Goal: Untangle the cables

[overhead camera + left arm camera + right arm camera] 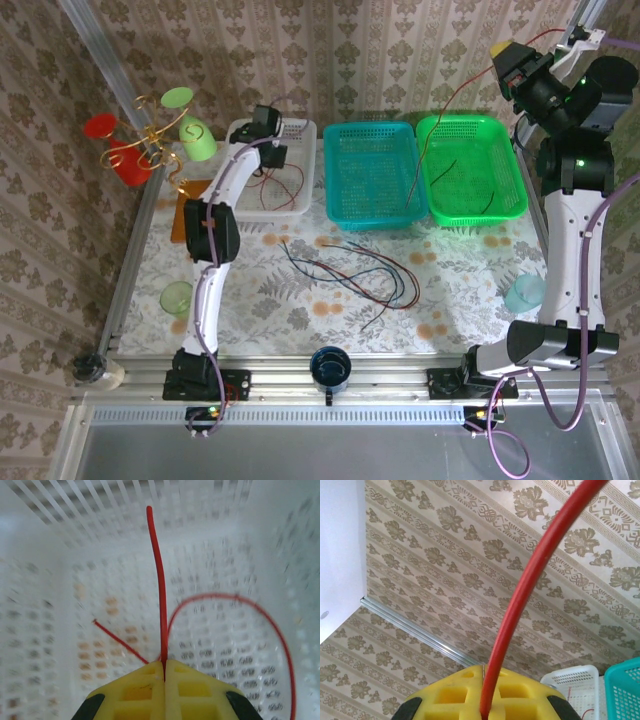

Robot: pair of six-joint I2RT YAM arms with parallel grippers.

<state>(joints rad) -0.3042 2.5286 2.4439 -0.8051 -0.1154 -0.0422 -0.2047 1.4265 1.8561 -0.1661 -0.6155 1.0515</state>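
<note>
Left claw point(164, 664) clamped on red cable point(161, 580), low inside white basket point(300, 208), 11 o'clock on worktop point(300, 315). Right claw point(484, 670) pinches second red cable point(520, 605), held high at 1 o'clock. It hangs down where teal basket point(370, 128) meets green basket point(470, 122). Loose cables point(350, 265), black, blue and red, cross mid-worktop, 6 o'clock of teal basket.

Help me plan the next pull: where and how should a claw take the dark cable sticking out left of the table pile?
Grip the dark cable near its free left end, where it runs apart from the other cables. Come straight down with jaws across the strand: it lies flat on the table, so a side approach would likely just push it.
</note>
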